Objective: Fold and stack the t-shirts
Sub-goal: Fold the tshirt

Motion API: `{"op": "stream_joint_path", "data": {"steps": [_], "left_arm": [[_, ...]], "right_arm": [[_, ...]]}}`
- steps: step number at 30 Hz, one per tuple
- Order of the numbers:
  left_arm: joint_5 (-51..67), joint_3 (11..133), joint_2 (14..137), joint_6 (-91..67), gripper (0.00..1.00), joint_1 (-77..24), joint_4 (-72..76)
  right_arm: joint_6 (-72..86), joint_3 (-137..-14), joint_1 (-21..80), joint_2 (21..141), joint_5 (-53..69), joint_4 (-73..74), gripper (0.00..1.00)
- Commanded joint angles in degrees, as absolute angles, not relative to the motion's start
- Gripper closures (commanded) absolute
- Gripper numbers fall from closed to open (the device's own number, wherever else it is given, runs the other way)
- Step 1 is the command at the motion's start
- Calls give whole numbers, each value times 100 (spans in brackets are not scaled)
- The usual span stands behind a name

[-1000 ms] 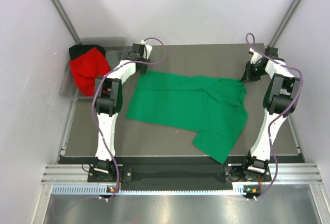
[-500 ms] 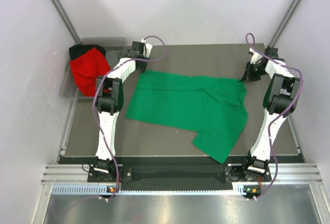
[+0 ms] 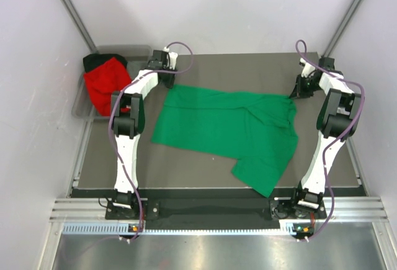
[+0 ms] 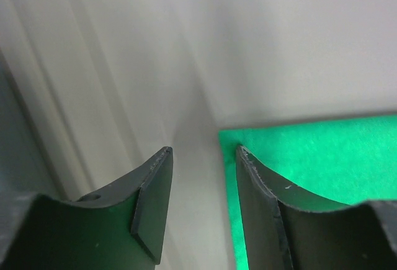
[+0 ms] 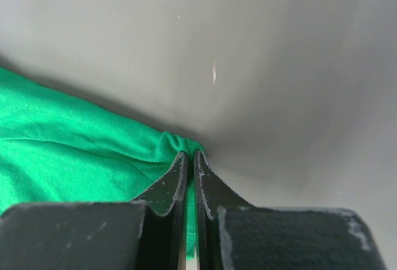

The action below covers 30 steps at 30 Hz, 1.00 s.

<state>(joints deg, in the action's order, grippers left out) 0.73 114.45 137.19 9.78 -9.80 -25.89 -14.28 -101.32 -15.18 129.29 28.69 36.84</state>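
Observation:
The bright green t-shirt [image 3: 229, 127] lies spread on the dark table, one part reaching toward the near edge. My right gripper [image 3: 295, 93] is shut on the green shirt's far right corner; the wrist view shows green cloth [image 5: 74, 139] bunched between its closed fingertips [image 5: 191, 156]. My left gripper [image 3: 166, 81] is open and empty at the shirt's far left corner; in its wrist view the green shirt's corner [image 4: 310, 152] lies beside the right finger [image 4: 260, 189]. The red t-shirt [image 3: 105, 84] and the black t-shirt [image 3: 94, 61] lie in the bin at far left.
A grey plastic bin [image 3: 83, 105] stands off the table's far left corner. White walls close in on the left, far and right sides. The table's near edge meets a metal rail [image 3: 211, 211] where the arm bases are bolted.
My left gripper has drawn back a little toward the far left, off the green shirt's corner. The right arm and the shirt have not moved.

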Motion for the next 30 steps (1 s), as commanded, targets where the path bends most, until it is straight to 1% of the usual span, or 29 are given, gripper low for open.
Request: {"op": "stream_joint_path", "data": {"steps": [1, 8, 13, 16, 17, 19, 20, 23, 24, 27, 30], "left_arm": [[316, 11232, 13298, 826, 50, -1011, -2654], [624, 11153, 13157, 598, 52, -1011, -2716], [720, 11302, 13376, 624, 53, -1011, -2891], [730, 11487, 13604, 642, 60, -1011, -3014], [721, 11600, 13666, 650, 64, -1002, -3102], [773, 11680, 13790, 650, 69, -1011, -3164], [817, 11681, 13816, 650, 77, -1002, -3173], [932, 11672, 13869, 624, 91, -993, -3164], [949, 11672, 13878, 624, 100, -993, -3138], [923, 11646, 13878, 519, 100, -923, -2954], [634, 11829, 14000, 571, 100, -897, -2795]], "right_arm": [[-1441, -10019, -1494, 12990, 2900, 3560, 100], [-1415, -9976, -1459, 12955, 2918, 3560, 100], [-1433, -9984, -1459, 12964, 2909, 3568, 100], [-1424, -9993, -1459, 12981, 2909, 3568, 100], [-1415, -9993, -1459, 12981, 2909, 3568, 100], [-1424, -9993, -1468, 12999, 2909, 3568, 100], [-1424, -10002, -1468, 13008, 2909, 3568, 100], [-1398, -10020, -1459, 13025, 2918, 3560, 100], [-1389, -10046, -1459, 13043, 2918, 3551, 100], [-1354, -10168, -1468, 13087, 2892, 3577, 100], [-1310, -10405, -1459, 13192, 2795, 3586, 100]]}}
